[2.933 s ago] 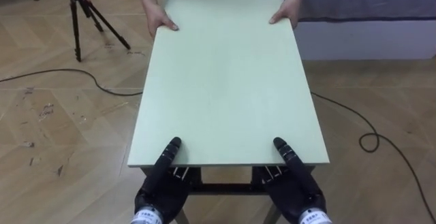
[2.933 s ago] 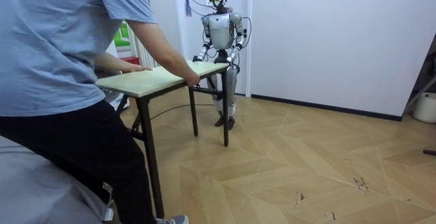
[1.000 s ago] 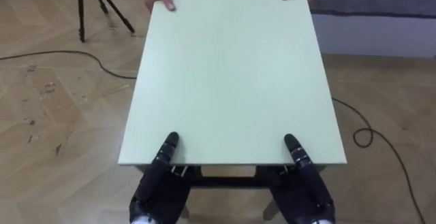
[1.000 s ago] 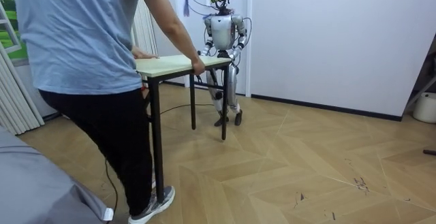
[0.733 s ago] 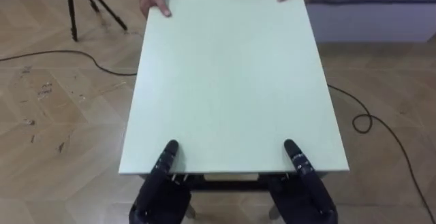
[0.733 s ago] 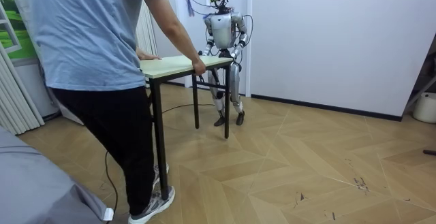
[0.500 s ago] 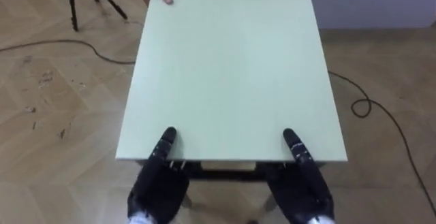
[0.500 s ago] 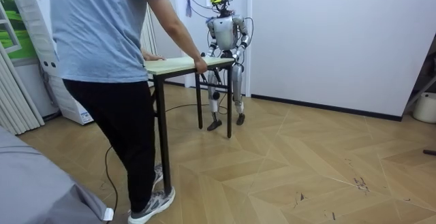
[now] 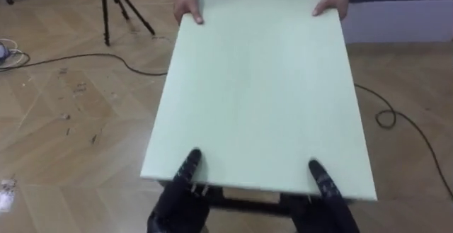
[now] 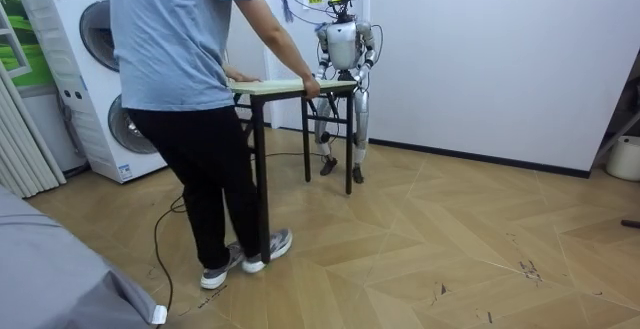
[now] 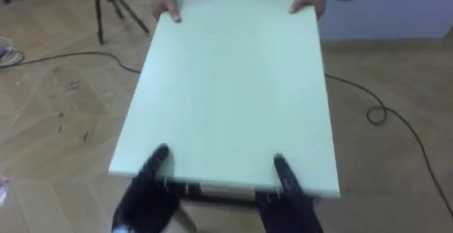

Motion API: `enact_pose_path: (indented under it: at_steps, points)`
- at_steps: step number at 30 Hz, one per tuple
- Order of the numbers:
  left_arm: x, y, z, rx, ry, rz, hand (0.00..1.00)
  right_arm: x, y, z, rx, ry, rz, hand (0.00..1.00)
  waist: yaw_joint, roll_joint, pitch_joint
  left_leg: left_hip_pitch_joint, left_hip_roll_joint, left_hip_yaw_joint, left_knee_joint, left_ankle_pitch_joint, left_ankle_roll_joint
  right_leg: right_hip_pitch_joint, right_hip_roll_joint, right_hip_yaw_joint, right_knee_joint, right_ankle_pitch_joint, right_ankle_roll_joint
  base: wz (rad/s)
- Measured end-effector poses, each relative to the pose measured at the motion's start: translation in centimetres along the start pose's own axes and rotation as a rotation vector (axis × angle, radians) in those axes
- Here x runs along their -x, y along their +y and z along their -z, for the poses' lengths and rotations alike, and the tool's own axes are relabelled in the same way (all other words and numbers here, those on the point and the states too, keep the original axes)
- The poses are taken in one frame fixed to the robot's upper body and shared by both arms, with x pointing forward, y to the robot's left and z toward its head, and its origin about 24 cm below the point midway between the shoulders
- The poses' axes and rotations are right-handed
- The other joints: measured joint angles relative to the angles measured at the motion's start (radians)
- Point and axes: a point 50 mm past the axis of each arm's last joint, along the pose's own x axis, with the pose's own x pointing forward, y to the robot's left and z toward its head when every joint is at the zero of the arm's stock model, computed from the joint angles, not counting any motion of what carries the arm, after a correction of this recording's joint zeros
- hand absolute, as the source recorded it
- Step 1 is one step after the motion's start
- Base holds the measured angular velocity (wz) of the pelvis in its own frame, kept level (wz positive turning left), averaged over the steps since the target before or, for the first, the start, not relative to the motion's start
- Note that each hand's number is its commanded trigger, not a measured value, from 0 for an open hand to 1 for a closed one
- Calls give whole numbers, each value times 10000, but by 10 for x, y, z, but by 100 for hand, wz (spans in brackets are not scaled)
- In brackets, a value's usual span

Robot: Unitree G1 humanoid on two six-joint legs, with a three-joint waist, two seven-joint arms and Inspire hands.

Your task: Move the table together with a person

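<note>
Status from my remote station. Both arms reach forward and down to the near short edge of the table (image 9: 258,91). The left hand (image 9: 177,201) is at the near left corner and the right hand (image 9: 327,208) at the near right corner. Each has one dark part laid flat on the top surface just inside the edge, with the palm below the board. What lies under the board is hidden, so I cannot tell whether either hand is clamped on the edge or merely supports it.

The pale green top runs straight away from the robot, between its two hands and the person's. Short of the far end a person (image 10: 185,89) grips both long edges, one hand (image 9: 187,5) at the far left and the other hand (image 9: 334,3) at the far right.

In the room view the robot stands upright at one end of the table, close to a white wall, with the person at the opposite end, back to the camera. The top looks level. I cannot tell whether the legs are clear of the floor.

On the wooden floor left of the table are a tripod (image 9: 117,6) and a cable (image 9: 78,57). A bed (image 9: 403,13) lies beyond the far right corner. A washing machine (image 10: 85,79) stands at the room view's left.
</note>
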Motion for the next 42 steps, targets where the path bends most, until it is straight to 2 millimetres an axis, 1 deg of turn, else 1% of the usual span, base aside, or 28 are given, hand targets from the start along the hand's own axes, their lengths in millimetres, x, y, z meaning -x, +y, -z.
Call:
enact_pose_path:
  at_steps: [1, 2, 4, 5, 6, 7, 9, 11, 13, 15, 18, 21, 22, 24, 25, 28, 29, 30, 31, 32, 33, 36, 37, 38, 39, 40, 41, 42]
  points:
    - [0, 0, 0, 10, -6, 15, 100, -1, 1, -1, 41, 17, -27, 100, 91, 59, -41, -154, -227, -335, -55, 32, 4, -109, 129, 49, -305, 72, 145, -91]
    - [3, -1, 0, 193, -199, 31, 100, -7, 5, -3, 175, 143, -173, 100, 427, 485, -307, -749, -493, -1268, -343, 273, 381, -198, 591, 298, -917, 204, 624, -104]
    - [8, 2, -8, 276, -564, 49, 100, -11, 10, 5, 81, 375, -183, 100, 248, 22, -272, -819, -871, -1497, -450, 565, 513, 192, -193, -1, 806, -16, 289, -38]
    - [7, 0, -9, 34, -575, 113, 100, -8, 8, 7, -62, 347, -115, 100, 284, -360, -230, -844, -1164, -1545, -448, 619, 605, 839, -678, -160, 1559, 120, 198, 27]
    - [7, -2, -11, -111, -596, 224, 100, -8, 9, 8, -175, 315, -129, 100, 370, -597, -238, -1039, -1288, -1502, -314, 659, 679, 1368, -771, -117, 1751, 694, 62, 13]
    - [7, -5, -12, -159, -600, 326, 100, -8, 10, 7, -189, 272, -197, 100, 426, -630, -230, -1213, -1289, -1448, -211, 669, 694, 1583, -735, -105, 1592, 897, 31, -20]
    - [5, -11, -11, -116, -640, 592, 100, -12, 16, 1, 18, 75, -483, 100, 570, -402, -30, -1544, -1150, -1396, -252, 987, 729, 1674, -389, -56, 843, 699, 111, -19]
    - [5, -12, -11, -268, -710, 586, 100, -10, 16, 2, 32, 75, -448, 100, 577, -417, -8, -1594, -1197, -1366, -404, 1101, 806, 1644, -405, -10, 738, 623, 146, 0]
    - [4, -13, -14, -380, -795, 634, 100, -11, 17, 4, -66, 54, -486, 100, 681, -504, 7, -1863, -1204, -1282, -345, 1111, 827, 1641, -403, 23, 390, 173, 272, -7]
    - [3, -18, -21, -629, -913, 909, 100, -15, 22, 5, -163, 28, -720, 100, 762, -717, -15, -2562, -1211, -1041, -200, 1363, 1070, 1651, -367, 145, -430, -793, 464, -2]
    - [-3, -24, -25, -767, -924, 1199, 100, -21, 27, 2, -173, 4, -990, 100, 885, -862, -5, -3275, -1133, -886, 141, 1550, 1190, 2027, -213, 139, -2046, -1887, 434, -5]
    - [-7, -29, -31, -874, -1093, 1357, 100, -30, 33, 2, -182, 51, -1171, 100, 1036, -889, 6, -3771, -799, -783, 196, 1848, 1173, 2085, 93, -118, -3015, -2228, 393, -19]
    - [-8, -30, -33, -935, -1159, 1343, 100, -34, 35, 3, -270, 69, -1222, 100, 1149, -888, 7, -3995, -531, -805, 184, 2035, 1072, 2068, 362, -267, -3327, -2275, 400, -18]
    - [-8, -28, -36, -1019, -1220, 1280, 100, -36, 33, 7, -542, 182, -1085, 100, 1298, -809, 18, -4044, 13, -999, -27, 2513, 759, 2125, 932, -689, -3670, -2037, 124, -16]
    - [-8, -27, -36, -1031, -1210, 1245, 100, -35, 32, 8, -570, 222, -1036, 100, 1367, -781, 26, -4014, 108, -1063, -130, 2659, 623, 2090, 1069, -724, -3783, -1951, 34, -14]
    - [-5, -23, -34, -1064, -1063, 1080, 100, -31, 27, 10, -638, 277, -820, 100, 1751, -689, 3, -3524, 372, -1112, -1474, 3796, -574, 1861, 1656, -650, -4054, -1508, -724, -14]
    - [-6, -23, -34, -1144, -1031, 1077, 100, -30, 26, 9, -590, 266, -828, 100, 1847, -542, 19, -3126, 386, -1237, -2688, 4663, -1364, 1799, 2012, -632, -4364, -1236, -1184, 5]
    - [-6, -24, -33, -1147, -1014, 1144, 100, -30, 26, 8, -568, 206, -889, 100, 1877, -391, 2, -2991, 434, -1510, -3290, 5341, -1742, 1625, 2177, -740, -4576, -927, -1460, 4]
    - [-6, -24, -33, -1132, -1040, 1138, 100, -30, 26, 8, -561, 194, -887, 100, 1891, -379, 19, -3093, 490, -1671, -2863, 5115, -1415, 1544, 2128, -865, -4503, -866, -1368, -34]
    - [-2, -20, -31, -992, -1126, 987, 100, -30, 25, 9, -488, 281, -823, 100, 2094, -383, 48, -3218, 619, -1940, -1270, 4240, -438, 1513, 1863, -1302, -4312, -814, -1407, -87]
    - [5, -12, -29, -677, -1233, 754, 100, -30, 24, 11, -328, 432, -798, 100, 2307, -317, 38, -3261, 713, -2114, 594, 2880, -467, 1582, 1610, -1619, -4325, -649, -1332, -99]
    - [19, 1, -25, -164, -1368, 414, 100, -29, 24, 17, 70, 860, -793, 100, 2121, -66, 16, -2465, 709, -2581, 3692, 605, -726, 1861, 1268, -2764, -4470, -276, -964, -52]
    - [20, 2, -25, -152, -1380, 405, 100, -29, 24, 17, 84, 881, -792, 100, 2015, 32, 26, -2283, 696, -2704, 3974, 283, -772, 1856, 1332, -2937, -4402, -278, -964, 13]
    - [20, 1, -24, -131, -1391, 413, 100, -30, 24, 17, 103, 852, -796, 100, 1872, 287, 130, -2089, 679, -2991, 3875, -117, -1027, 1707, 1494, -3160, -3962, -510, -1007, 39]
    - [18, 0, -23, -242, -1258, 344, 100, -28, 22, 17, 252, 826, -694, 100, 1837, 287, 94, -1822, 344, -3469, 2717, -456, -1534, 1250, 1968, -2335, -3645, -796, -1480, 45]
    - [19, 1, -25, -434, -1188, 301, 100, -26, 21, 20, 122, 778, -634, 100, 1816, 48, -114, -1591, -25, -3761, 1625, -558, -1781, 900, 2329, -1714, -3968, -787, -1808, 79]
    - [14, -4, -28, -558, -1096, 502, 100, -23, 24, 16, 142, 577, -792, 100, 1462, -298, -219, -1644, -455, -3999, 1818, -308, -2017, 269, 2504, -614, -4291, -273, -2110, 89]
    - [12, -7, -18, -167, -929, 611, 100, -20, 26, 5, 392, 463, -885, 100, 1284, 320, -158, -1231, 73, -3515, 3793, -417, -1602, 263, 2560, -950, -4112, -117, -2153, 75]
